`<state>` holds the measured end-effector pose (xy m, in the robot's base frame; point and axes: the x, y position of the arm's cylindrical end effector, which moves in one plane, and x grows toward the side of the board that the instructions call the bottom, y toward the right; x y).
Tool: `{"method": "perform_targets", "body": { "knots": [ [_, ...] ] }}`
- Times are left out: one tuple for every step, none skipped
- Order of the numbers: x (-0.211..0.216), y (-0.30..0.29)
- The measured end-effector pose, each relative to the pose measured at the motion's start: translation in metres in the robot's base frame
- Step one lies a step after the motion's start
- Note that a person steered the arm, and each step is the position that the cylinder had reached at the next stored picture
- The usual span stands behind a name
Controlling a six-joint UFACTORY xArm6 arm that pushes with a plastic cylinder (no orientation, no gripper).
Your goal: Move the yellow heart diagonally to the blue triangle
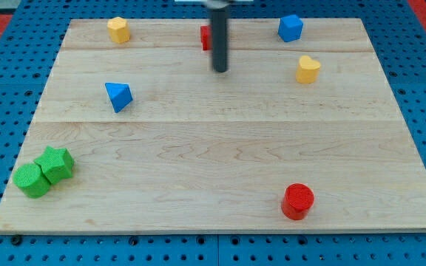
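Note:
The yellow heart lies at the view's upper right on the wooden board. The blue triangle lies at the left, well apart from the heart. My tip is at the top centre, between the two, about level with the heart and left of it, touching neither. A red block is partly hidden behind the rod.
A yellow block sits at the top left, a blue cube at the top right. A red cylinder stands at the bottom right. Two green blocks touch at the bottom left corner.

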<state>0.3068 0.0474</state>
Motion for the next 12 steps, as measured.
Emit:
{"method": "perform_targets", "body": {
  "knots": [
    [-0.002,0.108],
    [0.014,0.149],
    [0.055,0.145],
    [0.067,0.145],
    [0.067,0.145],
    [0.067,0.145],
    [0.067,0.145],
    [0.067,0.146],
    [0.071,0.147],
    [0.084,0.154],
    [0.099,0.157],
    [0.108,0.157]
  ]
}}
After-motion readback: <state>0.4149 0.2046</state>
